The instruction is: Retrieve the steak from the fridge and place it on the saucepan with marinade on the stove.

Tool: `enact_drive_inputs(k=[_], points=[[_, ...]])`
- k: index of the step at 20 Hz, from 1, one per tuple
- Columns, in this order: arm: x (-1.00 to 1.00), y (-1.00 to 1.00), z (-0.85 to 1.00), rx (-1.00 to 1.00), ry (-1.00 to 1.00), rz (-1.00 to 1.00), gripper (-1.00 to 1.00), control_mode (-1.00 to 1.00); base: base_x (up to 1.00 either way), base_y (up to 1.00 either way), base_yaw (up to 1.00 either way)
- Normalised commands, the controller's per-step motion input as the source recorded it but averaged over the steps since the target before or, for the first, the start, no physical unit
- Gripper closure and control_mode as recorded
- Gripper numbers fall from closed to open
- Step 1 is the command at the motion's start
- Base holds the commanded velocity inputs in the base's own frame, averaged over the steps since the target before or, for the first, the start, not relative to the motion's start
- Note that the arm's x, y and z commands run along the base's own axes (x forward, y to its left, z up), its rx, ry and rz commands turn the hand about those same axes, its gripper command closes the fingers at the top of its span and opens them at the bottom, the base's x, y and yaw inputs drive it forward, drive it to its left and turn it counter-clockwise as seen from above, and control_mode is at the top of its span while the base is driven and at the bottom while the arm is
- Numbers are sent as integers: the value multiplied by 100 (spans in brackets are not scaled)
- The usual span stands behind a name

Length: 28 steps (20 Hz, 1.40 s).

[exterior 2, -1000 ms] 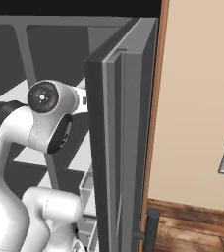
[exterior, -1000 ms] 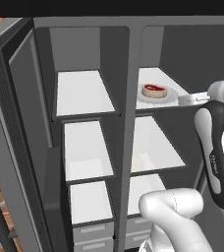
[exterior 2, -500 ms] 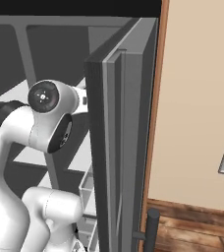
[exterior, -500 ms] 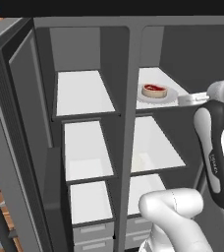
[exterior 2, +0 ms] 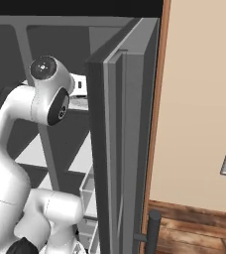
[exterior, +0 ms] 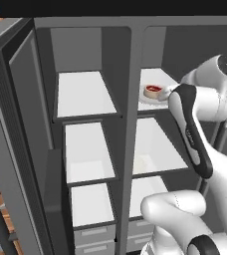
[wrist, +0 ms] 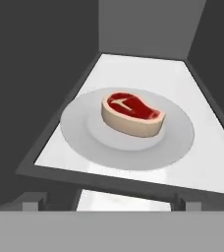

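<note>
Fridge [exterior: 128, 74], both doors open, white shelves inside; steak [exterior: 153, 90] lies flat on a round pale plate [wrist: 79, 128] on the top right shelf [wrist: 202, 142], red face up, beige rim all round. Arm [exterior: 190, 124] rises from lower right, bends at the elbow and reaches level toward that shelf, wrist just short of the plate. Gripper hidden behind the forearm; jaw state cannot be told, only two dark tip stubs showing at the hand view's bottom corners.

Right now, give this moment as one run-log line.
phase: reaching for steak | steak: on plate, top right shelf | fridge: doors open | gripper: short of plate, holding nothing
</note>
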Motion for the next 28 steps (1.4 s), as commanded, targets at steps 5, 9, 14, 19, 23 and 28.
enact_drive_inputs(k=[5, 9, 14, 19, 23, 28], points=[[35, 0, 1, 0, 22, 7, -100, -100, 0, 0, 0], [30, -4, 0, 0, 4, 5, -100, -100, 0, 0, 0], [23, -24, -24, 0, -6, 16, -100, -100, 0, 0, 0], [9, -20, -59, 0, -30, 15, -100, -100, 0, 0, 0], [21, -1, -40, 0, -19, 10, -100, -100, 0, 0, 0], [45, 0, -1, 0, 2, 5, -100, -100, 0, 0, 0]])
